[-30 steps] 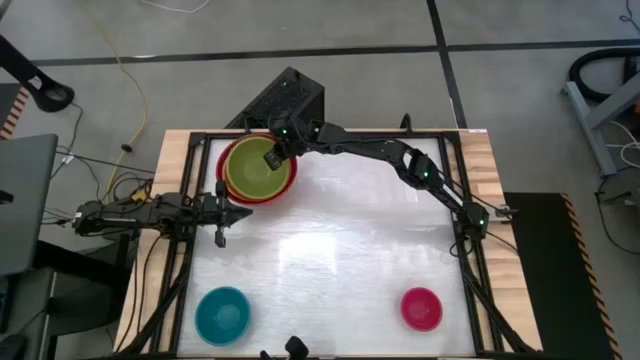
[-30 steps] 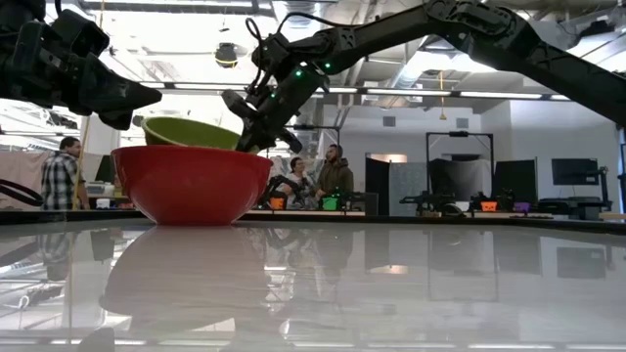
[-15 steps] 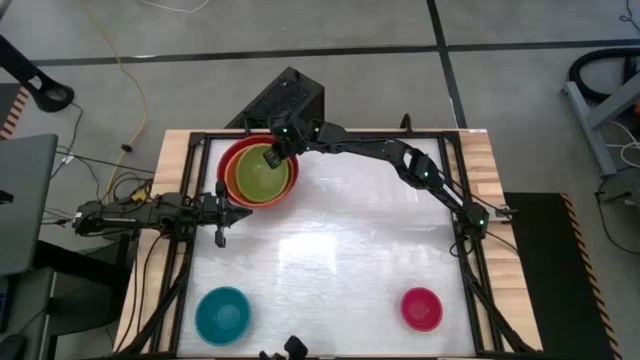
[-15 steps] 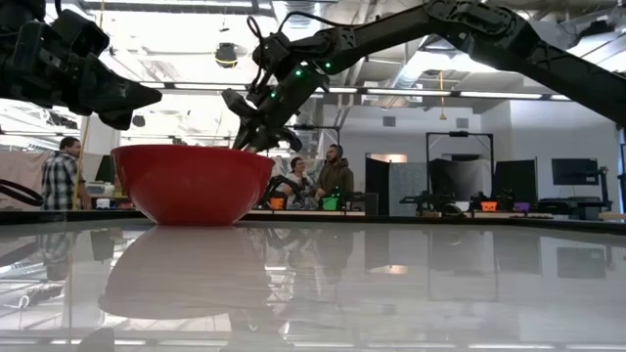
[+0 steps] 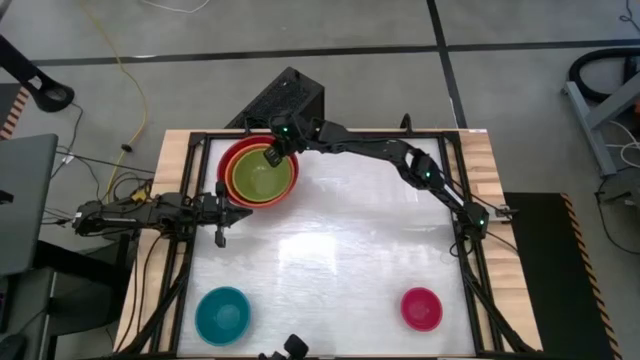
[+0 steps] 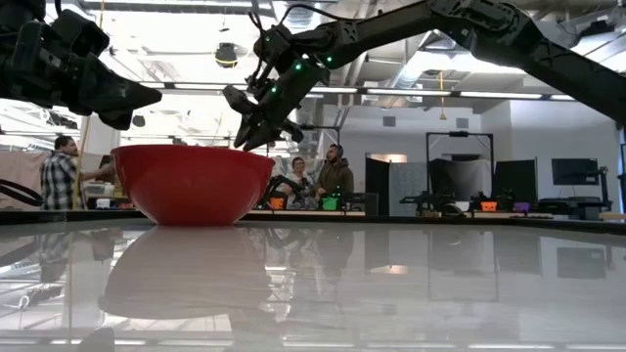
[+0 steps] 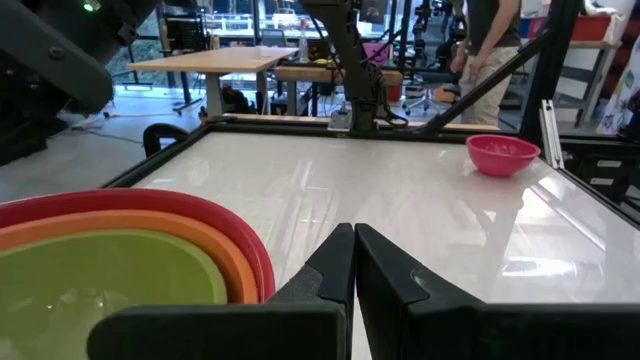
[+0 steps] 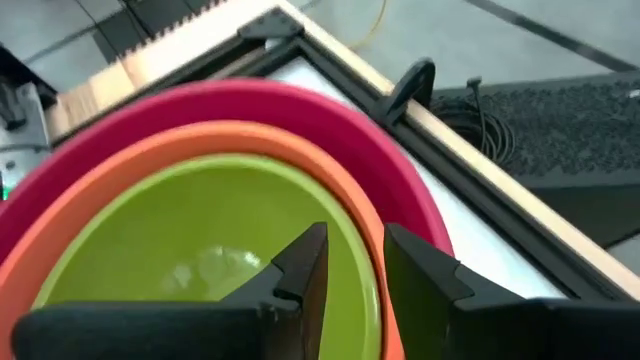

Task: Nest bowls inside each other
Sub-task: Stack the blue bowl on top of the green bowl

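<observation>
The red bowl (image 5: 225, 160) stands at the table's far left with the orange bowl (image 5: 232, 176) nested in it and the lime green bowl (image 5: 260, 178) nested in the orange one. My right gripper (image 5: 272, 156) hangs open just over the stack's far right rim (image 8: 352, 250), one finger (image 8: 300, 265) over the green bowl and the other (image 8: 420, 272) outside it. The teal bowl (image 5: 222, 315) sits near left, the magenta pink bowl (image 5: 421, 309) near right. My left gripper (image 7: 354, 250) waits shut at the left edge, beside the stack.
A black metal frame (image 5: 330, 134) runs around the white tabletop. The middle of the table between the stack and the two single bowls is bare. A black box (image 5: 285, 100) stands beyond the far edge. People stand in the room behind the table (image 6: 333, 176).
My right gripper has opened and let go of the lime green bowl's rim. The bowl, which stood tilted and raised above the red bowl, has dropped level into the orange bowl, below the red rim. The gripper has then tipped up slightly, staying over the stack.
</observation>
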Controlling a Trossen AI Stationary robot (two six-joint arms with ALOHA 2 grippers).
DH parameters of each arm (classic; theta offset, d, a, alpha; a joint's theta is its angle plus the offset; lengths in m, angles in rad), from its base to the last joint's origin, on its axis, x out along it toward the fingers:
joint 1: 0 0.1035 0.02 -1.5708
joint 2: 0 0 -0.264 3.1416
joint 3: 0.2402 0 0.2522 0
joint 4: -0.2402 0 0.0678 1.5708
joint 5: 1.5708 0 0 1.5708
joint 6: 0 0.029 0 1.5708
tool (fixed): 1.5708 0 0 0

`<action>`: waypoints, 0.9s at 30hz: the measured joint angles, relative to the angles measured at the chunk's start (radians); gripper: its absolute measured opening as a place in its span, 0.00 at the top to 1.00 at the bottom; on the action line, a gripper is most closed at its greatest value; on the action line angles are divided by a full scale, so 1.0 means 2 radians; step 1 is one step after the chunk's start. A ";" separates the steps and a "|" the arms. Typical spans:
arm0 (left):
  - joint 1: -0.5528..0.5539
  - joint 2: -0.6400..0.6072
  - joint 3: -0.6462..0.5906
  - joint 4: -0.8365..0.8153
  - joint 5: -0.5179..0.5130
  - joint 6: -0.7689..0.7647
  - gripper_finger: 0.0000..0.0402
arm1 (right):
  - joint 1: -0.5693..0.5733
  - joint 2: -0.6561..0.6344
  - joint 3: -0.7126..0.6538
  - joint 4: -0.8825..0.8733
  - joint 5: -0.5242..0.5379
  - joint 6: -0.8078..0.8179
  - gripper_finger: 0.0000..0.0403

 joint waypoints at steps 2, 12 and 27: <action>0.000 0.000 0.000 0.000 0.000 0.000 1.00 | 0.001 -0.003 0.000 -0.006 -0.002 0.000 0.70; 0.000 0.000 0.000 0.000 0.000 0.000 1.00 | 0.065 -0.074 0.012 -0.155 -0.017 0.006 0.70; 0.000 0.000 0.000 0.000 0.000 0.000 1.00 | 0.319 -0.042 0.007 -0.090 0.079 0.155 0.65</action>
